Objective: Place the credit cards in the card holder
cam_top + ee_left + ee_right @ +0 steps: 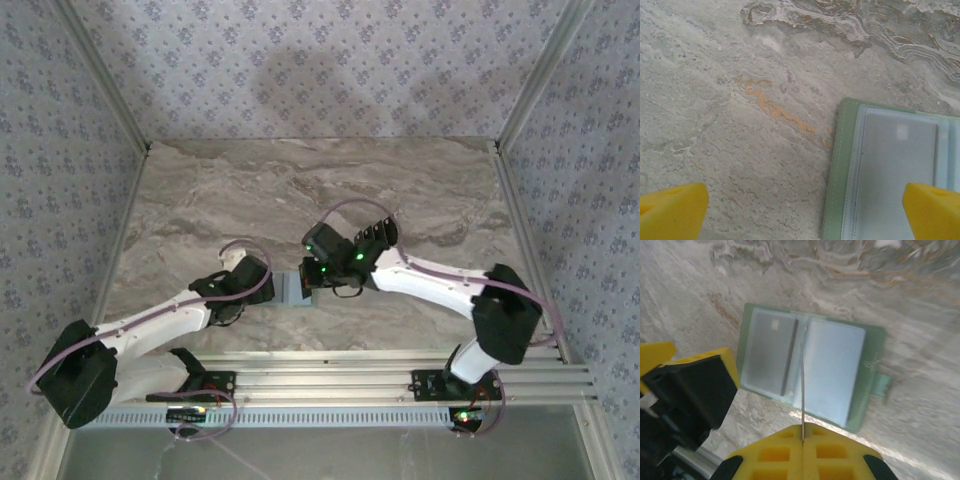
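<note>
The sage-green card holder [867, 365] lies open on the marble table, its clear sleeves facing up. A grey credit card [767, 355] sits inside its left sleeve. My right gripper [802, 436] is shut on another credit card [801, 390], seen edge-on as a thin line standing over the holder's middle fold. My left gripper [805, 215] is open at the holder's left edge. One yellow fingertip [932, 210] is over the card holder [840, 175] and the other is over bare table. From above, the left gripper [262, 283] and right gripper [320, 272] flank the card holder [296, 292].
The marble table [300, 190] stretches back to patterned walls on three sides. A metal rail [400, 380] with the arm bases runs along the near edge. The left gripper's black body and yellow finger [690, 385] stand close beside the holder in the right wrist view.
</note>
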Robot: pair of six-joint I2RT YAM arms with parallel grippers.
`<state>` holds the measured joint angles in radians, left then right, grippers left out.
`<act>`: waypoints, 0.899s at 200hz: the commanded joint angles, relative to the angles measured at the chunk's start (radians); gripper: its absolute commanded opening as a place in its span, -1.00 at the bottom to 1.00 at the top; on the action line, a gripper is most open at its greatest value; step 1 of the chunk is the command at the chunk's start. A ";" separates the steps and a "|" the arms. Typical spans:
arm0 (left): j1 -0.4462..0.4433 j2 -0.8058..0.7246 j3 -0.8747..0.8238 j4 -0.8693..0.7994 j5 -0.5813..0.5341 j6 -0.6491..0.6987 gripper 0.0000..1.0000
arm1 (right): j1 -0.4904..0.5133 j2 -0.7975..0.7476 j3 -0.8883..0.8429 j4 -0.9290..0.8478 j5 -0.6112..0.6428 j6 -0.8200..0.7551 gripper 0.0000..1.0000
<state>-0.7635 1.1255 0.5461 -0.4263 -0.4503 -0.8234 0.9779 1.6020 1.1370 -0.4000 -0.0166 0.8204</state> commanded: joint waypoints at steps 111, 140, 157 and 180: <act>0.006 -0.011 -0.014 0.001 -0.031 -0.033 1.00 | 0.070 0.237 0.129 0.084 0.121 0.172 -1.00; 0.007 -0.013 -0.018 0.005 -0.032 -0.036 0.99 | 0.079 0.262 0.129 0.065 0.135 0.187 -1.00; 0.007 -0.015 -0.019 0.005 -0.032 -0.038 0.99 | 0.082 0.273 0.126 0.051 0.135 0.187 -1.00; 0.007 -0.015 -0.016 0.003 -0.031 -0.037 1.00 | 0.081 0.277 0.119 0.011 0.137 0.182 -1.00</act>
<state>-0.7628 1.1255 0.5331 -0.4191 -0.4641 -0.8501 1.0531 1.8633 1.2427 -0.3153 0.0875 0.9840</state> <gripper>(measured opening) 0.997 0.058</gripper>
